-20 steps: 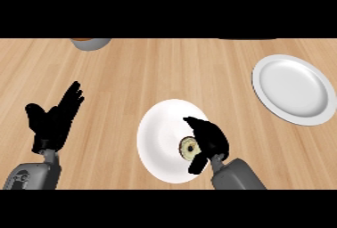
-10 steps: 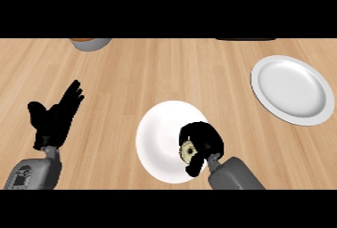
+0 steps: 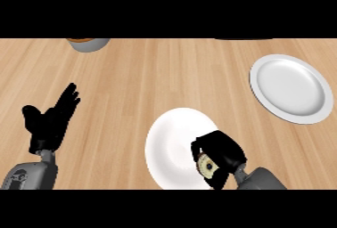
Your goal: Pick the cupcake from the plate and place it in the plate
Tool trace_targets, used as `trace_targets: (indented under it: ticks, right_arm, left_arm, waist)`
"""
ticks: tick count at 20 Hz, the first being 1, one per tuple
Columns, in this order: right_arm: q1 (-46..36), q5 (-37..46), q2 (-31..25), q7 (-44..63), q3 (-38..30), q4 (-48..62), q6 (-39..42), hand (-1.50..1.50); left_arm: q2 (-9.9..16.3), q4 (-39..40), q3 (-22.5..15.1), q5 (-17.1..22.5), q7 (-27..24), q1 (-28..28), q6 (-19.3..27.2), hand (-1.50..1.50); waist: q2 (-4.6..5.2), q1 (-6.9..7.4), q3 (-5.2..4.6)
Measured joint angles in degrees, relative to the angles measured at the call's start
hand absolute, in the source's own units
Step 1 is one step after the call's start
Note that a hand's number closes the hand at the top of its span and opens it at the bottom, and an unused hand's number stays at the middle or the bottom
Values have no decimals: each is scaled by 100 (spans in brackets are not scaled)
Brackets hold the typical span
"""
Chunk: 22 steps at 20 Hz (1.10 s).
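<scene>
From the head view, the right hand (image 3: 220, 151) curls its fingers round the cupcake (image 3: 208, 167) over the near plate (image 3: 172, 147), the far plate (image 3: 289, 87) sits well apart at right, and the left hand (image 3: 49, 122) rests at left, fingers straight.

Two smooth grey forearms end in matte black hands, the left hand (image 3: 51, 124) and the right hand (image 3: 220, 151).

I'm working over what looks like a kitchen: a pale wood-plank desk (image 3: 164, 75), two white plates (image 3: 172, 147) (image 3: 289, 87), possibly a grey bowl (image 3: 88, 43) at the far edge.
</scene>
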Motion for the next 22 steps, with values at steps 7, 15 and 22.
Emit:
trace_targets:
  ticks: [7, 15, 22]
  right_arm:
    - [649, -349, -1300, -1777, -753, -1347, -973, 150]
    - [1137, -1353, -1608, -2146, -2487, -2054, -1764, 150]
    - [684, -2301, -1699, -2259, -3590, -1078, -1315, 150]
  left_arm:
    - [-37, -34, 46, -11, -17, 69, 75, 0]
    - [-65, -18, 29, -39, 42, -29, 77, 0]
    - [-87, -163, -14, -61, 117, -15, 8, 0]
  waist:
    - [-10, -126, 6]
    - [17, -73, 3]
    - [39, 54, 2]
